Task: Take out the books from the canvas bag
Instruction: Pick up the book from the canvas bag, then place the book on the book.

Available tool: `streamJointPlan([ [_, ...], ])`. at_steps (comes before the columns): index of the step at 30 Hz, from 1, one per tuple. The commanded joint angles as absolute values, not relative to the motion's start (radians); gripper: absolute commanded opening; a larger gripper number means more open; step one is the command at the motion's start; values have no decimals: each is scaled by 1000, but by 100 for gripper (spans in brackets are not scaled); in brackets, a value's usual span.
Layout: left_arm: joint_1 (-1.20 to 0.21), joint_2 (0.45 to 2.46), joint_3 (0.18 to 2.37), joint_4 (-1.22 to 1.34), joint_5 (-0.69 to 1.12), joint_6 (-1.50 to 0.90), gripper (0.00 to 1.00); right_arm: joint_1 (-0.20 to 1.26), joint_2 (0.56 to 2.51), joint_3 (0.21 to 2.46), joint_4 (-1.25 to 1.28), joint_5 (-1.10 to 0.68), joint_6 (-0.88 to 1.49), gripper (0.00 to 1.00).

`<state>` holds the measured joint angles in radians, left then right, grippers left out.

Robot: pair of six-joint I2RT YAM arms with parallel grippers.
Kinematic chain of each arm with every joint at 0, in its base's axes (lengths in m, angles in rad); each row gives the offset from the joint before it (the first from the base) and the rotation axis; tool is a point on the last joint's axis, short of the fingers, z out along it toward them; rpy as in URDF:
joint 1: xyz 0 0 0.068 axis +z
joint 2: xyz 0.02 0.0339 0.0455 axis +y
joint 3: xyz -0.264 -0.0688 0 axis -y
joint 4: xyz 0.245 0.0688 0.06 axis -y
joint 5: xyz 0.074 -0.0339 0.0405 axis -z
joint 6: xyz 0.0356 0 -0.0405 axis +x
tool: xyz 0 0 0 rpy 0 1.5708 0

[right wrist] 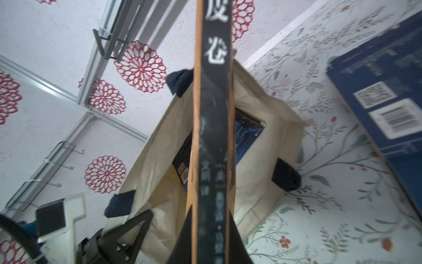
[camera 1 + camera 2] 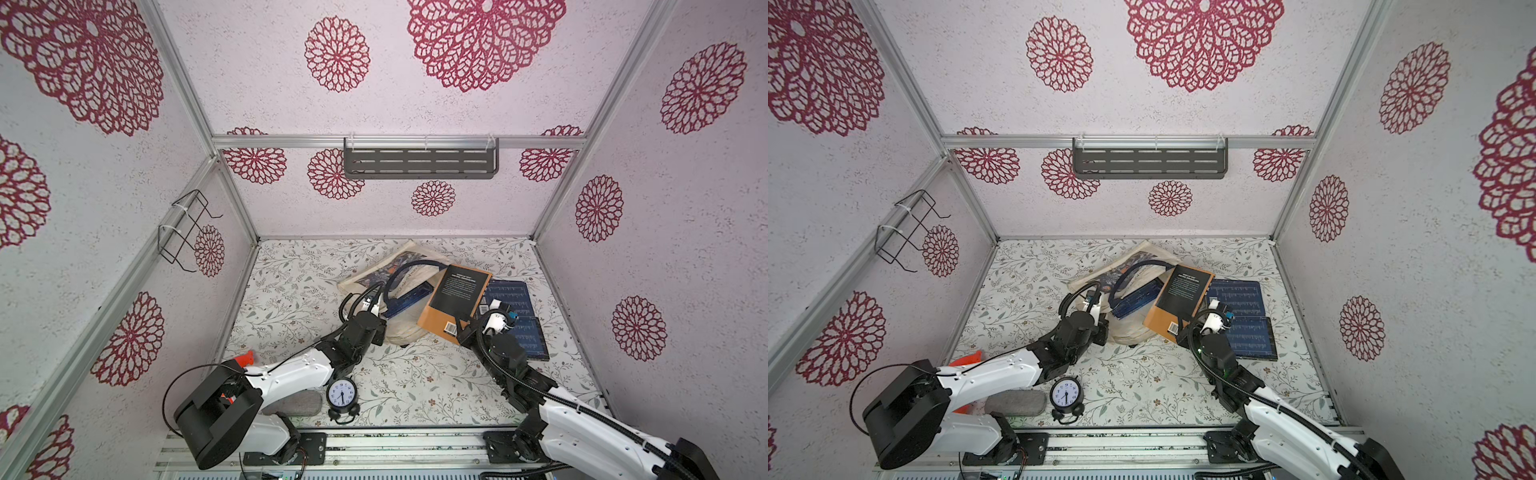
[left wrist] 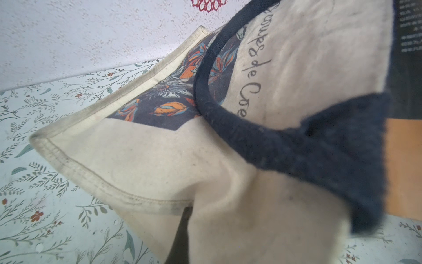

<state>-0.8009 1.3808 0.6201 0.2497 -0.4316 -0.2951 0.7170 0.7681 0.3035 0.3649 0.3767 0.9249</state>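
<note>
**Left wall:** a black wire rack (image 2: 187,230).

**Front left of the floral-patterned table (image 2: 291,299):** an orange plastic object (image 2: 244,358), partly hidden behind the left arm. Next to it are a grey oval felt pad (image 2: 297,404) and a round black alarm clock (image 2: 342,397) with a white face.

**Centre:** the left gripper (image 2: 377,309) is clenched on the near rim of the floppy cream canvas bag (image 2: 415,272), beside a navy strap handle (image 2: 409,267). The left wrist view shows the bag (image 3: 159,160) and its dark printed picture close up. The bag lies on the table with its mouth open toward the arms. Through the mouth, the right wrist view shows a bright blue rectangular book (image 1: 247,134) and a dark book with white labels (image 1: 182,164), both inside.

**Right of centre:** the right gripper (image 2: 464,329) has its fingers closed on the barcode corner of a thin black-and-orange book (image 2: 455,299). The book is held tilted over the bag's right side, with its whole back cover in view.

**Far right:** two thin dark navy books (image 2: 509,296) lie flat on the table outside the bag, one just beyond the other.
</note>
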Motion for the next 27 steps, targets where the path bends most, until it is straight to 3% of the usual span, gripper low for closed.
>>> streamJointPlan([
  [1, -816, 1382, 635, 262, -437, -294, 0, 707, 658, 335, 321, 657, 943, 0],
  [6, -816, 1388, 638, 262, -439, -290, 0, 707, 547, 312, 198, 847, 1044, 0],
  [14, -816, 1402, 644, 261, -436, -290, 0, 706, 467, 302, 13, 997, 1230, 0],
  [27, -821, 1406, 647, 261, -438, -287, 0, 704, 510, 276, -120, 1040, 1543, 0],
])
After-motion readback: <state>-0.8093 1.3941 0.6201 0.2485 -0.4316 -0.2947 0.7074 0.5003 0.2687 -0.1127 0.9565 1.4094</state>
